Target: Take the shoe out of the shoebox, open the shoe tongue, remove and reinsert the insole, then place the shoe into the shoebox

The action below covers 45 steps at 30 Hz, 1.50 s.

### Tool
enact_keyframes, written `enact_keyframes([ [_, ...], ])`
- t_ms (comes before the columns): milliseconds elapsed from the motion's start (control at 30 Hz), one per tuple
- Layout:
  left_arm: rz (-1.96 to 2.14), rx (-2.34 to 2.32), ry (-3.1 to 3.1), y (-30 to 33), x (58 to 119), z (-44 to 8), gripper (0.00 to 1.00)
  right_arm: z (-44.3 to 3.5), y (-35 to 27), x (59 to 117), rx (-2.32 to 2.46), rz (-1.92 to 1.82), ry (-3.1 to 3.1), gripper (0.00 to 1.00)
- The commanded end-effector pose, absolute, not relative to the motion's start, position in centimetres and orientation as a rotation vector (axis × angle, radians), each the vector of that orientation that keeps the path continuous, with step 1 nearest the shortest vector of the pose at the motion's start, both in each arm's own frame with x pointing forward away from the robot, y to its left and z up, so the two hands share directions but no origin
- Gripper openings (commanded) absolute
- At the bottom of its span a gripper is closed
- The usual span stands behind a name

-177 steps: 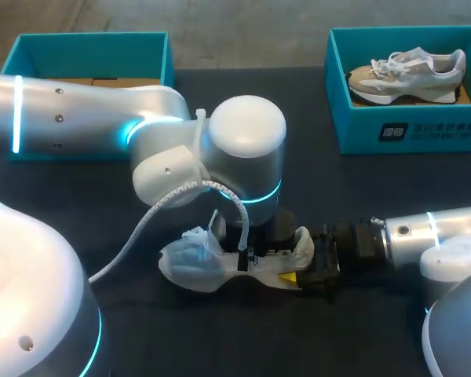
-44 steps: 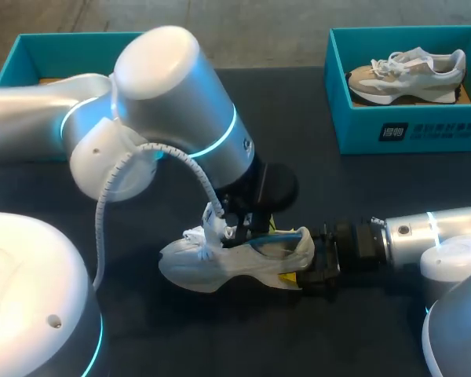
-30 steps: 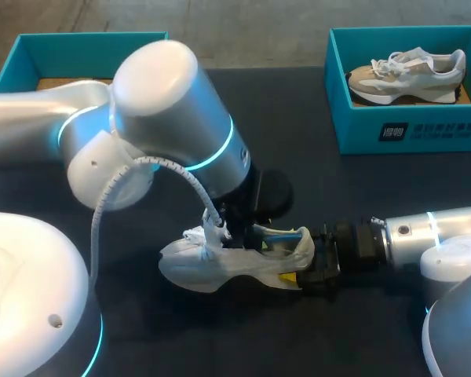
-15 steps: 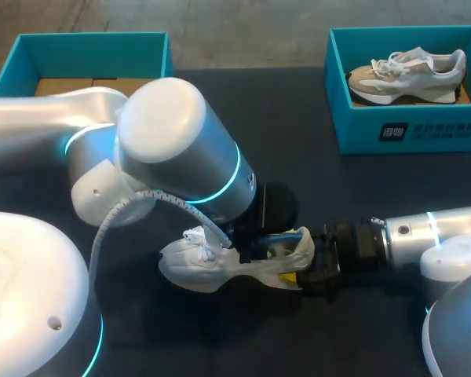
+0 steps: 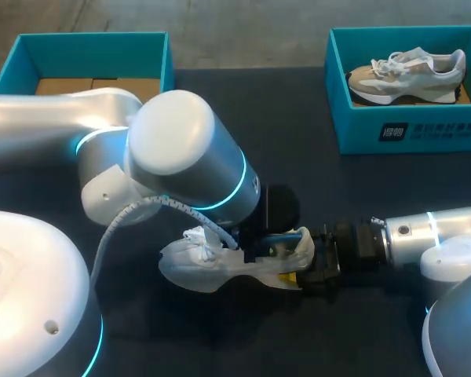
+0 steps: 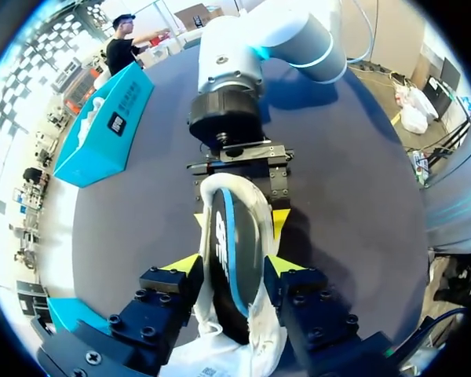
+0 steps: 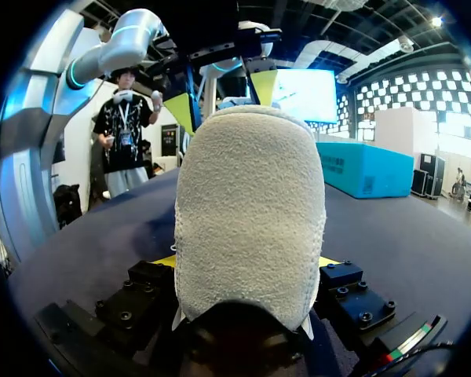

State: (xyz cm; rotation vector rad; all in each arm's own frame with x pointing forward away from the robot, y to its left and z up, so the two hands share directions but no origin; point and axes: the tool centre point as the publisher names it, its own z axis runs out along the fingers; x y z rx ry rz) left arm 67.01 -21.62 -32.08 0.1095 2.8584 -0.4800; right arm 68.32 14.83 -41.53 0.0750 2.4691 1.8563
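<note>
**A:** Where is the white shoe found?

**B:** It is laid on its sole on the black table, near the middle of the table. Its heel is clamped from both sides by the right gripper.

**A:** And the left gripper?

**B:** It is set down over the shoe's opening. The black insole with a blue stripe is stood on its edge there, partly inside the shoe. Whether anything is squeezed by that gripper cannot be told.

**A:** What could go wrong from here?

**B:** The insole could get bent or folded if it is pushed down while it is tilted like that. Then a lump would be left inside, and it would not be laid flat. The soft wall of the shoe could also be caught and pushed in with it.

**A:** Anything else?

**B:** If too hard a push is given, the heel could be slipped out of the right gripper and the shoe tipped over. Then it could not be carried well to the teal shoebox at the far left corner.
</note>
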Motion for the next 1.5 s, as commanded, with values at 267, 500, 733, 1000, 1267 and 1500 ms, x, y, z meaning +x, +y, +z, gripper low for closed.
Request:
enact_keyframes([
  [267, -0.482, 0.106, 2.861, -21.65, 67.61, -32.82, 0.44, -41.67, 14.96, 68.16, 0.077, 1.852, 2.472, 0.00],
  [500, -0.478, 0.129, 2.885, -22.36, 67.66, -33.09, 0.00, -41.67, 14.96, 68.16, 0.077, 1.852, 2.472, 0.00],
  [733, -0.473, 0.135, 2.890, -22.40, 67.80, -33.20, 0.00, -41.67, 14.96, 68.16, 0.077, 1.852, 2.472, 0.00],
  [1000, -0.489, 0.150, 2.891, -22.00, 67.34, -32.86, 0.00, -41.67, 14.96, 68.16, 0.077, 1.852, 2.472, 0.00],
  [1267, -0.477, 0.152, 2.894, -21.77, 67.28, -33.18, 0.35, -41.67, 14.96, 68.16, 0.077, 1.852, 2.472, 0.00],
  [1500, -0.470, 0.139, 2.885, -22.14, 67.40, -33.47, 0.30, -41.67, 14.96, 68.16, 0.077, 1.852, 2.472, 0.00],
])
